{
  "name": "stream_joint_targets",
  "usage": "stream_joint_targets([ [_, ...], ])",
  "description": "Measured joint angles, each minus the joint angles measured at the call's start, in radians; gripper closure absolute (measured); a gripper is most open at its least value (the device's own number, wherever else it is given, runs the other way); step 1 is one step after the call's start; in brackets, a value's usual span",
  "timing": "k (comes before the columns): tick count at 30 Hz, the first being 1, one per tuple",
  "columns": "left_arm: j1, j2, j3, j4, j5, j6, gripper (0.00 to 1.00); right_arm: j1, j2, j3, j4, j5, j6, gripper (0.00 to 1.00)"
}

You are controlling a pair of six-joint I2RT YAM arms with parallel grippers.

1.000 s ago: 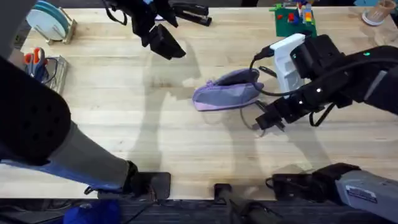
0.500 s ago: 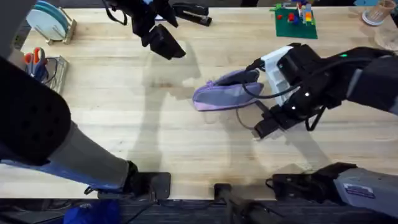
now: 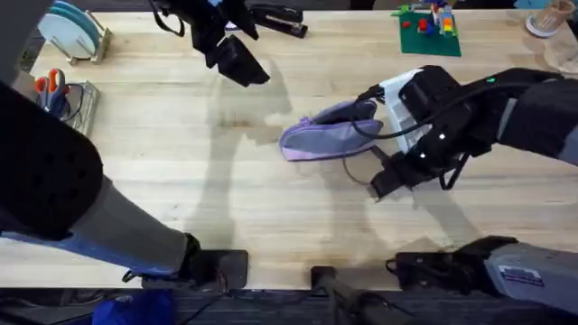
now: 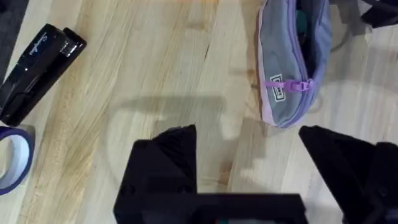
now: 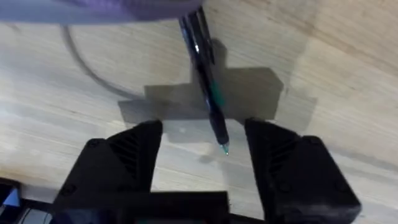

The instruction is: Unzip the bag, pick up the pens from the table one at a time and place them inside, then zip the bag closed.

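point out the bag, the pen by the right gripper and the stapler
bag (image 4: pixel 292 56), left wrist view, on its grey-purple side panel
pen (image 5: pixel 205 81), right wrist view, on the middle of its dark barrel
stapler (image 4: pixel 34 59), left wrist view, on its black top arm

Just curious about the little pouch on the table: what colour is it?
Lavender purple with a brighter purple zipper pull; the bag shows best in the left wrist view.

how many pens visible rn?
1. The pen lies on the table between the open fingers of the right gripper, its far end against the bag. A second may be hidden inside the bag or under the arm.
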Motion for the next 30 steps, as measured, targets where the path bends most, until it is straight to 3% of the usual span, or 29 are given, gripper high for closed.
stream_joint_targets([
  [4, 0.0, 0.0, 0.0, 0.0, 0.0, 0.0, 0.008, 0.0, 0.0, 0.0, 0.003, -0.002, 0.002, 0.336],
  [10, 0.0, 0.0, 0.0, 0.0, 0.0, 0.0, 0.007, 0.001, 0.0, 0.0, 0.006, -0.006, 0.01, 0.732],
  [15, 0.0, 0.0, 0.0, 0.0, 0.0, 0.0, 0.007, 0.002, 0.0, 0.002, 0.006, -0.007, 0.01, 0.941],
  [24, 0.0, 0.0, 0.0, 0.0, 0.0, 0.0, 0.007, 0.004, 0.0, 0.006, -0.004, 0.0, 0.009, 0.964],
  [30, 0.0, 0.0, 0.0, 0.0, 0.0, 0.0, 0.007, 0.003, 0.015, 0.041, -0.078, 0.084, 0.011, 0.972],
])
